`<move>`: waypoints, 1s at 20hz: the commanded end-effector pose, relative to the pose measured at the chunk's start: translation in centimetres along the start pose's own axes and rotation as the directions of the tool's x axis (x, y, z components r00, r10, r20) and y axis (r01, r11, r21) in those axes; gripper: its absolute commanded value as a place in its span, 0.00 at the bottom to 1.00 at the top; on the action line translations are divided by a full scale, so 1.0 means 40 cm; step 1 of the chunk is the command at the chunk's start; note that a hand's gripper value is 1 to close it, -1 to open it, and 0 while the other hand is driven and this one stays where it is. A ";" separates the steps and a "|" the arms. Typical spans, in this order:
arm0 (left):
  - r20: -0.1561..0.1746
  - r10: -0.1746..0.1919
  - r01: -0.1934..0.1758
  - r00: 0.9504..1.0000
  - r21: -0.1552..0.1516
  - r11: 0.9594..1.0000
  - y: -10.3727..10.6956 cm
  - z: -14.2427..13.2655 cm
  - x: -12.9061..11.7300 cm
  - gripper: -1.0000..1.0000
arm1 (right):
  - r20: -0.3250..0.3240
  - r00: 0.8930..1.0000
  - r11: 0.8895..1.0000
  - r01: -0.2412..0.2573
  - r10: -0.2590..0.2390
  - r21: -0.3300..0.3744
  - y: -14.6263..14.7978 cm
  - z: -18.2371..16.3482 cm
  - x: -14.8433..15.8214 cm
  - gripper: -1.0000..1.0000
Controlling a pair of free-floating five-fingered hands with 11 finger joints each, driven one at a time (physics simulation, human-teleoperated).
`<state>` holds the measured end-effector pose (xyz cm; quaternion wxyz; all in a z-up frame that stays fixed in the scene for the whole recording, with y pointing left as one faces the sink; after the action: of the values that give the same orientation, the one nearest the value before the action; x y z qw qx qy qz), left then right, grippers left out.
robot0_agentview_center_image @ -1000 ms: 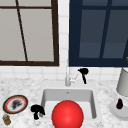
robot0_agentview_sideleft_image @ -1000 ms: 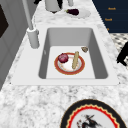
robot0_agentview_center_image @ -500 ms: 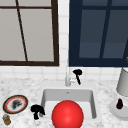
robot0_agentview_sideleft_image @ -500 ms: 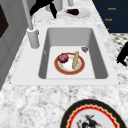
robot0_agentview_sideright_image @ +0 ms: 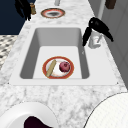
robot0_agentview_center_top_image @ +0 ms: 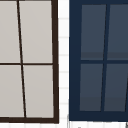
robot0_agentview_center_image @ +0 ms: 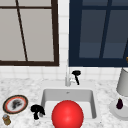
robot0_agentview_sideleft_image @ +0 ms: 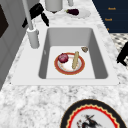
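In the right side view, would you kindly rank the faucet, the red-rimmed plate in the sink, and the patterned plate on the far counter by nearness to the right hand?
From the right hand, behind the sink:
1. Faucet, right beside the hand.
2. Red-rimmed plate, on the sink floor.
3. Patterned plate, on the far counter; its gap is clearly larger than the red-rimmed plate's.

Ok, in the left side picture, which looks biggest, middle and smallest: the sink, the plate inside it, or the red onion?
1. Sink: biggest; it holds the others.
2. Red-rimmed plate: middle.
3. Red onion: smallest; it sits on the plate beside a tan stick.
All three lie close together, so nearness to the camera hardly matters.
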<state>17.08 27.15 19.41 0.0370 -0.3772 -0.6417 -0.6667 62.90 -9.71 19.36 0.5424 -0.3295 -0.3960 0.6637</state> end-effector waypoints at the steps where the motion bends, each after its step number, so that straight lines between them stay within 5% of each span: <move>1: 0.000 0.000 0.000 1.000 0.000 1.000 0.000 0.000 0.000 0.50 | -0.005 1.000 0.997 -0.012 0.012 0.075 0.014 -0.081 -0.012 0.00; 6: 0.000 0.000 0.000 1.000 0.000 1.000 0.000 0.000 0.000 0.50 | -0.014 0.999 0.992 -0.036 0.038 0.121 -0.002 -0.154 -0.018 0.00; 16: 0.000 0.000 0.000 1.000 0.000 1.000 0.000 0.000 0.000 0.50 | -0.003 0.999 0.991 -0.036 0.036 0.130 0.003 -0.163 -0.026 0.00; 17: 0.000 0.000 0.000 1.000 0.000 1.000 0.000 0.000 0.000 0.50 | -0.001 0.999 0.991 -0.033 0.034 0.133 0.004 -0.162 -0.025 1.00; 20: 0.000 0.000 0.000 1.000 0.000 1.000 0.000 0.000 0.000 0.50 | 0.000 0.999 0.993 -0.049 0.049 0.111 0.046 -0.151 -0.019 1.00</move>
<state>17.08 27.15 19.41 0.0370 -0.3772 -0.6417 -0.6667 67.58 -9.57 17.39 0.5394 -0.3178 -0.3607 0.6913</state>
